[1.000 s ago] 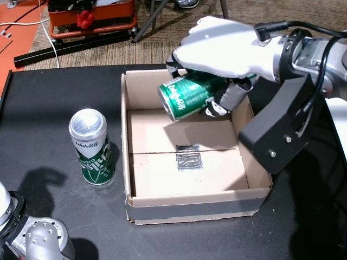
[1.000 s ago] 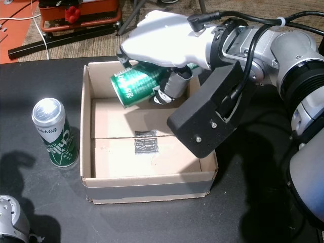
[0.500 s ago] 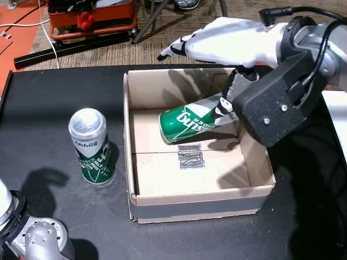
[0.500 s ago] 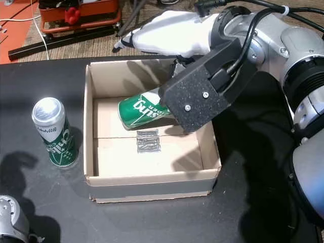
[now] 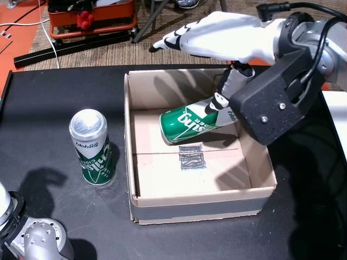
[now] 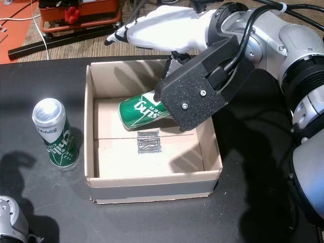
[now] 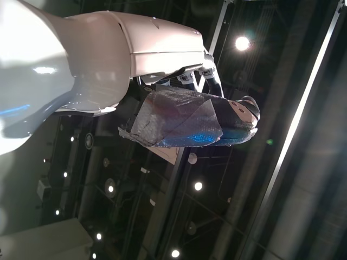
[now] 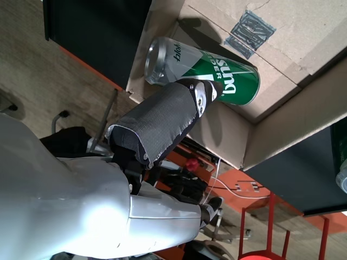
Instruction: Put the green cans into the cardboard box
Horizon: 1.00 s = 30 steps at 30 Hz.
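Right hand (image 5: pixel 227 40) hovered spread over the cardboard box (image 5: pixel 133 157) in both head views, holding nothing; one green can (image 5: pixel 192 123) lay on its side inside, the other can (image 5: pixel 91 146) stood outside on the table (image 5: pixel 43 108).

Right wrist view showed the thumb (image 8: pixel 157 122) just clear of the lying can.

Left wrist view: left hand (image 7: pixel 184 108) against the ceiling, grasping nothing visible.

Likely light, rigid, slick cans; grasp the standing one around its middle.

black table (image 5: pixel 43 103) under all; red equipment case (image 5: pixel 103 13) on brown carpet (image 5: pixel 162 46) far left; white cable (image 5: pixel 51 40) beside it.
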Each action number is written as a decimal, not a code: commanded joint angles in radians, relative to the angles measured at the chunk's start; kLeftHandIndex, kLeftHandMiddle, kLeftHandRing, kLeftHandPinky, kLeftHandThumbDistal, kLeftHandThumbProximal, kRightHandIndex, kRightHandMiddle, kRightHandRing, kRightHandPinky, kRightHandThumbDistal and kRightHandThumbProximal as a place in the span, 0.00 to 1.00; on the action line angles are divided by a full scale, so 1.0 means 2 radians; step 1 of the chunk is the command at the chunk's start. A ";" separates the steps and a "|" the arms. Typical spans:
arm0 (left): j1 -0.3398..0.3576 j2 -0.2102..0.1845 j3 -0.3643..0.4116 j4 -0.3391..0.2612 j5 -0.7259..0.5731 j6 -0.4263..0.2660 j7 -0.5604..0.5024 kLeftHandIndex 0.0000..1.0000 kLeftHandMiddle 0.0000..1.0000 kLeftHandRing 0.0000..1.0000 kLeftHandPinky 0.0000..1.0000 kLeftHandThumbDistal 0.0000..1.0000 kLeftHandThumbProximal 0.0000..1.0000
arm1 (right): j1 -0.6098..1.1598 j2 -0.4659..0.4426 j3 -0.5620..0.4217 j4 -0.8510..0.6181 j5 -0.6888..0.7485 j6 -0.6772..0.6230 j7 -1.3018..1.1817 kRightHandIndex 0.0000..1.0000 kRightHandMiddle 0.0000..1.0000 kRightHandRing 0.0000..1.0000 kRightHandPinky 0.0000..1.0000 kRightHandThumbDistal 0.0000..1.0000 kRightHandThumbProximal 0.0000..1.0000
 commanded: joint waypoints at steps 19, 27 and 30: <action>0.033 -0.077 0.021 0.002 -0.006 0.016 -0.016 0.37 0.49 0.73 0.81 0.41 0.70 | 0.030 -0.055 -0.086 -0.026 0.083 -0.032 -0.035 0.79 0.90 0.99 1.00 1.00 0.42; 0.030 -0.077 0.025 0.006 -0.004 0.028 -0.015 0.36 0.48 0.71 0.78 0.43 0.66 | 0.077 -0.099 -0.131 -0.043 0.120 -0.058 -0.061 0.77 0.87 1.00 0.98 1.00 0.49; 0.031 -0.075 0.024 0.007 0.000 0.026 -0.013 0.36 0.48 0.71 0.78 0.43 0.67 | 0.094 -0.111 -0.148 -0.042 0.135 -0.065 -0.067 0.75 0.87 0.99 0.97 1.00 0.45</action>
